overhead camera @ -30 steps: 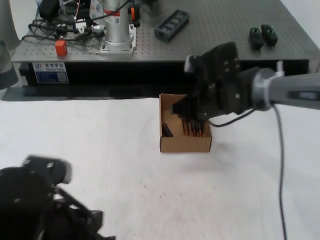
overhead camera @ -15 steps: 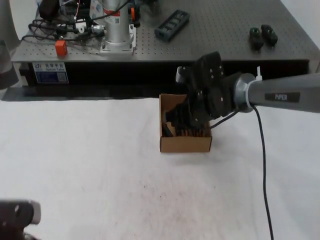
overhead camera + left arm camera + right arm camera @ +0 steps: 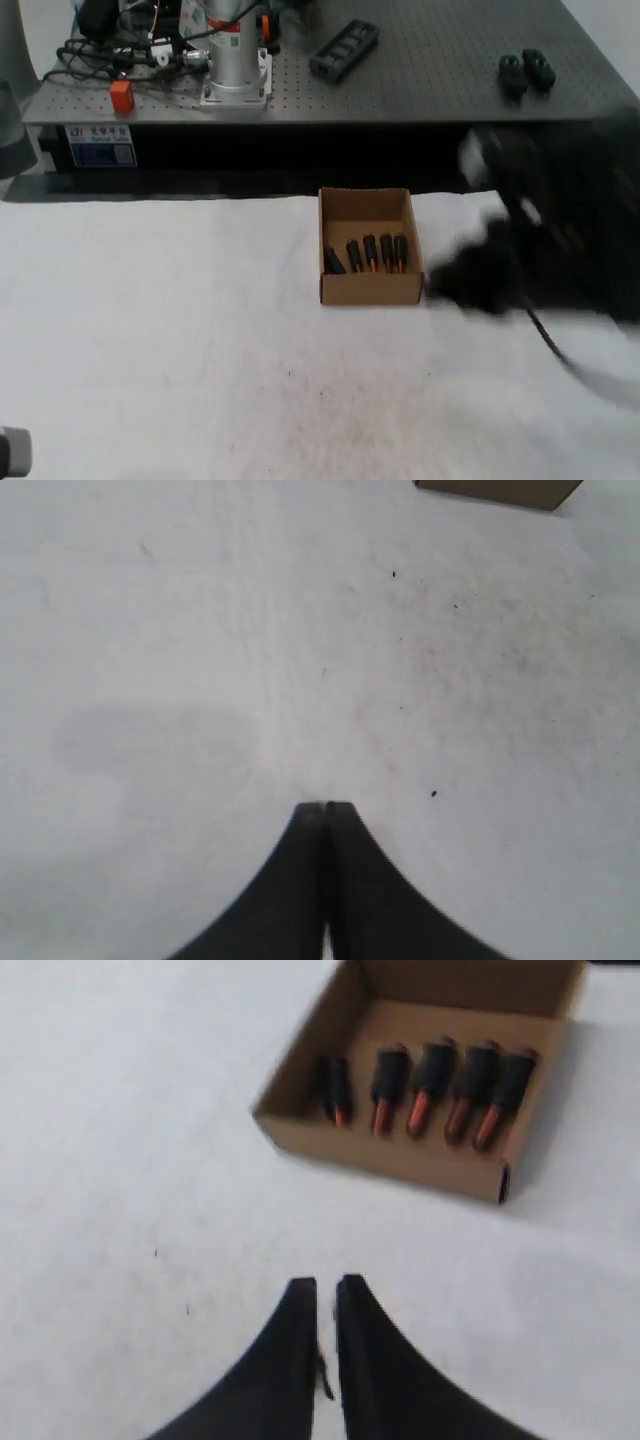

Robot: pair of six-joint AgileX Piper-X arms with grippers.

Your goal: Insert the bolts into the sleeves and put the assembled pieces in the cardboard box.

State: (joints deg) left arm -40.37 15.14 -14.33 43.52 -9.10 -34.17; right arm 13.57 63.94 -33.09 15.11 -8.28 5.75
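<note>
Left gripper: fingers pressed together with nothing between them, hanging over bare white cloth, well apart from the box.
Right gripper: fingers all but together with only a thin slit between them. It holds nothing and is above the cloth on the near side of the box.
Right arm: a dark blur just beside the box's right wall, near the right edge of the tabletop.
Open room: the white-covered tabletop lies bare from the near edge up to the box and out to the left edge.
Cardboard box: open-topped, sitting at mid-width toward the far edge of the tabletop.
Box contents: five assembled pieces, black sleeves with orange bolt ends showing, lying flat in the near half. Four are side by side toward the right wall, and the fifth is slightly apart and tilted by the left wall.
Beyond the far edge: a perforated metal bench with a silver post, an orange block, a black tray and cables.
</note>
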